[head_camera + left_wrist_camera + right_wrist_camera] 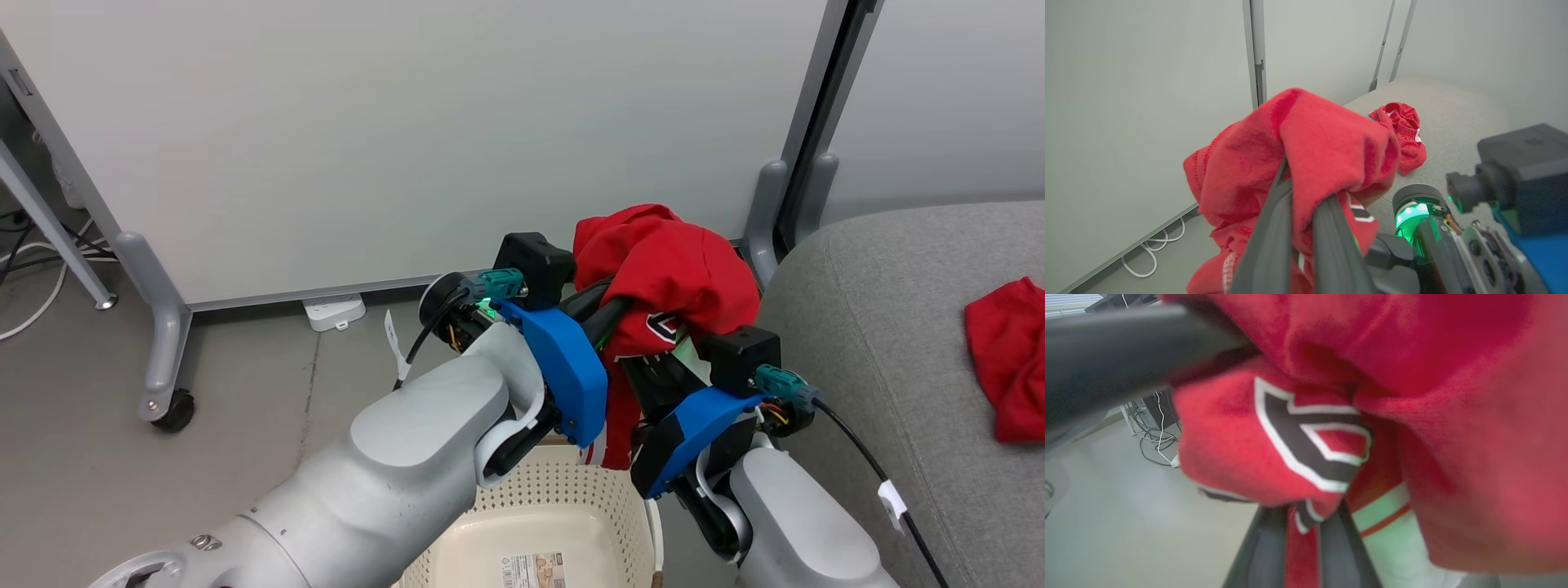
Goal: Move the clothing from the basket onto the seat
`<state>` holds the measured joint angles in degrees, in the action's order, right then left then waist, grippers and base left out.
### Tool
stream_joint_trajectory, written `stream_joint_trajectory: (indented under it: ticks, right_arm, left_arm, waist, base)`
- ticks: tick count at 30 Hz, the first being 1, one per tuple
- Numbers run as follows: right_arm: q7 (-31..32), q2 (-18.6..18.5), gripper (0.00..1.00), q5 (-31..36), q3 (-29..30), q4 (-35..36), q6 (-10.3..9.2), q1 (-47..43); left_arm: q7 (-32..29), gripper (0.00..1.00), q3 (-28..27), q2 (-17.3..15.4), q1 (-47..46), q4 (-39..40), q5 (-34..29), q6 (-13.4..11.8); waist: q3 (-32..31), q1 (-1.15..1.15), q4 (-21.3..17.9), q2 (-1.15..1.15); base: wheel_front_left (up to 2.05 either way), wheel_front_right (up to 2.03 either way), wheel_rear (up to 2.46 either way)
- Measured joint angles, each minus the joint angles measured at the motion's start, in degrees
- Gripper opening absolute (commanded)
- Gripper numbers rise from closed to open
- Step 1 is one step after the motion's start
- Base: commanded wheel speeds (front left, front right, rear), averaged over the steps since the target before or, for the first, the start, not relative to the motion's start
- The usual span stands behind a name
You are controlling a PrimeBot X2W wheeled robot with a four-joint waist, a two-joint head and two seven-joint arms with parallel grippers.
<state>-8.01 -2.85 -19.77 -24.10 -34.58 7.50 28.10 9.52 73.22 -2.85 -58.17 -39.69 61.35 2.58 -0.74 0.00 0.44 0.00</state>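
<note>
Item one: a red lettered garment (669, 269), bunched and held up above the basket (571, 482), with its lower folds hanging near the back rim. A black letter (1306, 445) outlined in white is seen on it in the right wrist view, but only part of it shows and no word can be read. A white stripe (1384, 514) with a thin red line is noted beside it. The left gripper (600, 306) is closed on the upper folds, with cloth pinched between its fingers (1274, 228). The right gripper (1304, 522) is closed lower down, with a strip of red cloth caught between its jaws. Item two: the basket, cream, perforated and set on the floor below both arms. A printed label (532, 569) is stuck on its inside floor, the writing too small to be read. Item three: a second red garment (1008, 359), crumpled with white trim at one edge, is laid on the grey seat (882, 327), well apart from the basket. Item four: a pale partition panel (408, 139) on a caster (171, 412), with a white power strip (333, 311) and cables (33, 278) recorded on the floor at its foot.
</note>
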Motion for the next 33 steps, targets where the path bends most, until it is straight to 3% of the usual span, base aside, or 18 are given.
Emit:
stream_joint_trajectory:
  ticks: [23, 24, 25, 26, 33]
  right_arm:
    - [-1.3, 0.0, 0.00, 0.1, -1.2, -2.7, 0.00, 1.0]
    - [-1.4, 0.0, 0.00, 0.1, -1.2, -2.8, 0.00, 1.0]
    - [-1.4, 0.0, 0.00, 0.3, -1.2, -2.8, 0.00, 1.1]
    - [-1.6, 0.0, 0.00, 0.4, -1.2, -2.8, 0.00, 1.1]
    - [-1.9, 0.0, 0.00, 2.1, -0.5, -2.6, -0.01, 1.1]
  left_arm:
    - [0.8, 0.00, 0.3, 0.0, 0.0, -0.7, 1.2, -0.1]
    - [0.7, 0.26, 0.3, 0.0, 0.0, -0.7, 1.3, 0.1]
    - [0.6, 0.85, 0.3, 0.0, 0.0, -0.6, 1.6, 0.1]
    - [0.6, 1.00, 0.3, 0.0, 0.0, -0.4, 1.6, 0.3]
    - [3.8, 1.00, 0.3, 0.0, 0.7, -0.5, -0.2, 0.6]
  waist:
    - [0.0, 0.00, -0.6, 0.00]
    - [0.0, 0.00, -0.6, 0.00]
    - [0.0, 0.00, -0.6, 0.00]
    - [0.1, 0.00, -0.6, 0.00]
    - [0.3, 0.00, -0.3, 0.00]
  base:
    - [0.00, 0.00, 0.00]
    - [0.00, 0.00, 0.00]
    - [0.00, 0.00, 0.00]
    - [0.00, 0.00, 0.00]
    - [0.00, 0.00, 0.00]
